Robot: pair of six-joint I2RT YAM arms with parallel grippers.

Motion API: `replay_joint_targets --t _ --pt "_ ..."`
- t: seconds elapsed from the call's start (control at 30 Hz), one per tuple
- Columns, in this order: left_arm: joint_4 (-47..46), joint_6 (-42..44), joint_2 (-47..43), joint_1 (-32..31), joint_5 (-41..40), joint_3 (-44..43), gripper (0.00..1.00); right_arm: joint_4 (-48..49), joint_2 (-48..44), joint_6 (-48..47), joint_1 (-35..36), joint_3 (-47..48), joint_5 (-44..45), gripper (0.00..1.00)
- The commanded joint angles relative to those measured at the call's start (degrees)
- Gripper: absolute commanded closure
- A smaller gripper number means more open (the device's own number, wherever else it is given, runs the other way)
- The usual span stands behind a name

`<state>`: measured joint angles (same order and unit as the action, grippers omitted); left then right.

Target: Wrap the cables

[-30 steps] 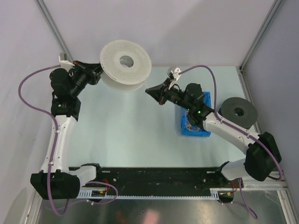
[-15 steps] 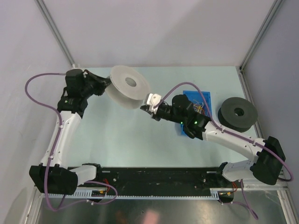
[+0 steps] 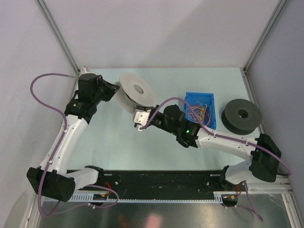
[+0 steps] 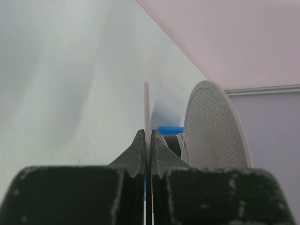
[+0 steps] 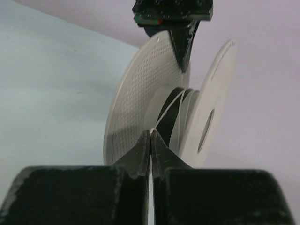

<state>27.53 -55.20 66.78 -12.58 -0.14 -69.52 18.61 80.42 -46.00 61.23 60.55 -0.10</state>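
The cables (image 3: 201,111), thin yellow and orange wires, lie loose in a blue bin (image 3: 209,122) right of centre. My left gripper (image 3: 115,90) is shut on the thin rim of one flange of a white perforated spool (image 3: 137,91), held tilted on edge. In the left wrist view the jaws (image 4: 147,133) pinch that flange (image 4: 146,108), with the other flange (image 4: 215,131) to the right. My right gripper (image 3: 138,119) is just in front of the spool. Its jaws (image 5: 150,133) are shut on a thin white strand (image 5: 169,108) that runs to the spool's dark core (image 5: 172,105).
A black spool (image 3: 242,115) lies flat at the right, beside the blue bin. The right forearm (image 3: 223,140) stretches across the front of the bin. Grey walls close in the left, back and right. A black rail (image 3: 156,180) runs along the near edge.
The left arm has swung the white spool further on edge and brought it right and nearer. The right gripper has moved left and nearer, from the spool's right side, to the spool's front.
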Motion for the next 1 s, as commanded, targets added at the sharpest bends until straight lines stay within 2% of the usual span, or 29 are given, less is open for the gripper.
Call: replay_joint_targets --t 0.0,0.37,0.7,0.97 --pt "-3.60 -3.43 -1.82 -1.50 -2.39 0.21 1.00 15.64 4.39 -8.53 1.20 2.54 5.56 1.00" --pt "-4.32 -6.27 -2.01 -2.98 -0.53 1.36 1.00 38.68 16.64 -25.16 1.31 2.54 9.70 1.00" --pt "-14.79 -4.73 -8.82 -4.23 3.50 10.52 1.00 43.27 17.70 -29.17 -0.77 -0.62 8.64 1.00" --pt "-17.72 -4.43 -10.71 -4.74 5.93 13.49 1.00 44.43 17.56 -30.68 -1.80 -1.54 7.10 1.00"
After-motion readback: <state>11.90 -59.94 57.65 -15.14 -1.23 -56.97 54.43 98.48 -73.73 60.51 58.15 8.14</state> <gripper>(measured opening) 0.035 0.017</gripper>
